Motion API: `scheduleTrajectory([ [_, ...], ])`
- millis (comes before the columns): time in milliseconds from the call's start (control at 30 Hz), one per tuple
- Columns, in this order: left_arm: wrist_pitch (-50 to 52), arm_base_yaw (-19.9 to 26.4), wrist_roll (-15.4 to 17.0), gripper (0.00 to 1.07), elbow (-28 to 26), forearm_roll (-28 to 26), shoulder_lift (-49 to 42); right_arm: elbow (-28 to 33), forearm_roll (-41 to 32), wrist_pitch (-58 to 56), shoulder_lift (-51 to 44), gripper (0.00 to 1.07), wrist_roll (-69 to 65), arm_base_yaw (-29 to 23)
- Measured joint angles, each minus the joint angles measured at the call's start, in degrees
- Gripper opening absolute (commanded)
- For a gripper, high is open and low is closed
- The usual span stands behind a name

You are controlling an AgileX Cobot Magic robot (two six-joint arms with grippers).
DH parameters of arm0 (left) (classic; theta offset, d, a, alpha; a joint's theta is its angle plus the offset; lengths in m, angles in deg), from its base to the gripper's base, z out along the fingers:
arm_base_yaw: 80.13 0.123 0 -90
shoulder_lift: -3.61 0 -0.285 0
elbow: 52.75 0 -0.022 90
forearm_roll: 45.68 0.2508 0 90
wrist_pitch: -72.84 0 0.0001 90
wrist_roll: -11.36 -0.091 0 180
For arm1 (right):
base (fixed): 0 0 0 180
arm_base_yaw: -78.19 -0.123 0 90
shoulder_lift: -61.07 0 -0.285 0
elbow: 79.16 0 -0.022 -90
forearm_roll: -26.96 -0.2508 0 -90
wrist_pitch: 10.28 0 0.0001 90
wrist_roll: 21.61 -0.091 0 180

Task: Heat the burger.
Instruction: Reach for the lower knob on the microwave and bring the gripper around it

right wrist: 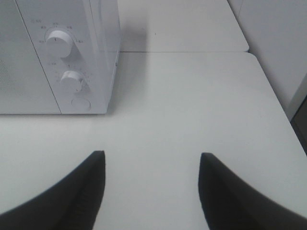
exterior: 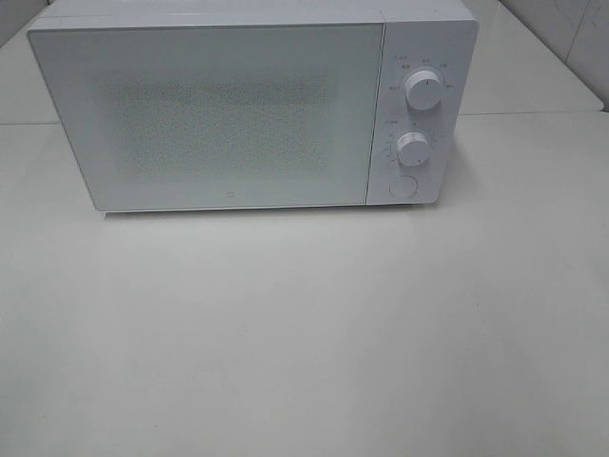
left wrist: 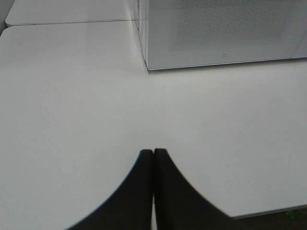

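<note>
The burger is out of view in every frame. A white microwave (exterior: 238,105) stands at the back of the table with its door closed; its near corner appears in the left wrist view (left wrist: 220,33) and its control panel in the right wrist view (right wrist: 67,62). My left gripper (left wrist: 153,153) is shut, fingertips pressed together, over bare table short of the microwave's left corner. My right gripper (right wrist: 151,160) is open with nothing between its fingers, above the table near the control side. Neither gripper shows in the exterior high view.
Two round knobs (exterior: 422,89) (exterior: 414,149) and a round button (exterior: 404,187) sit on the microwave's right panel. The white table (exterior: 304,333) stretches in front. A table seam (right wrist: 192,51) runs behind, and the table's right edge (right wrist: 278,105) lies close to my right gripper.
</note>
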Motion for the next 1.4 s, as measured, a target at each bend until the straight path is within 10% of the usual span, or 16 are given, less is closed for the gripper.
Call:
scheduleTrajectory([
  [1400,0.0,0.0,0.0,0.0,0.0,0.0,0.0,0.0,-0.06,75.69,62.68,0.56,0.0,0.0],
])
